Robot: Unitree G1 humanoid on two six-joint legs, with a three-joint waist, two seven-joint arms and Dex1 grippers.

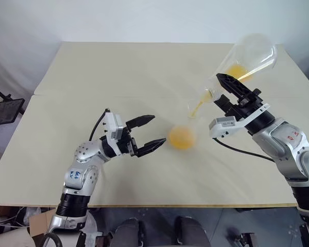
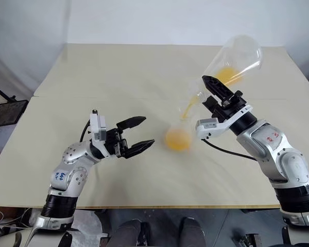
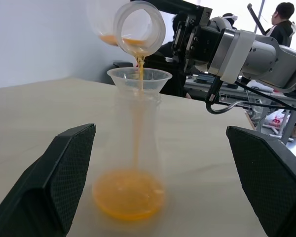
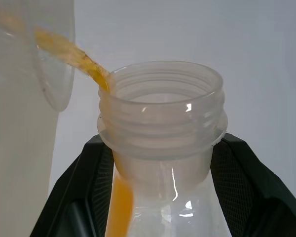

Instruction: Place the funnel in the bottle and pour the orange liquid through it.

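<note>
The bottle (image 3: 134, 148) stands upright on the table, a pool of orange liquid (image 1: 181, 138) in its round base. The clear funnel (image 3: 139, 79) sits in its neck. My right gripper (image 1: 224, 85) is shut on the neck of a wider clear conical vessel (image 1: 250, 54), tilted mouth-down above the funnel. A thin orange stream (image 3: 139, 64) runs from its mouth through the funnel into the bottle. More orange liquid lies in the tilted vessel. My left gripper (image 1: 158, 129) is open and level, its fingertips just left of the bottle's base, not touching it.
The beige table (image 1: 92, 77) stretches far behind and to the left of the bottle, with a seam across it. A black object (image 1: 5, 110) stands off its left edge. A seated person (image 3: 282, 19) and equipment show behind the table in the left wrist view.
</note>
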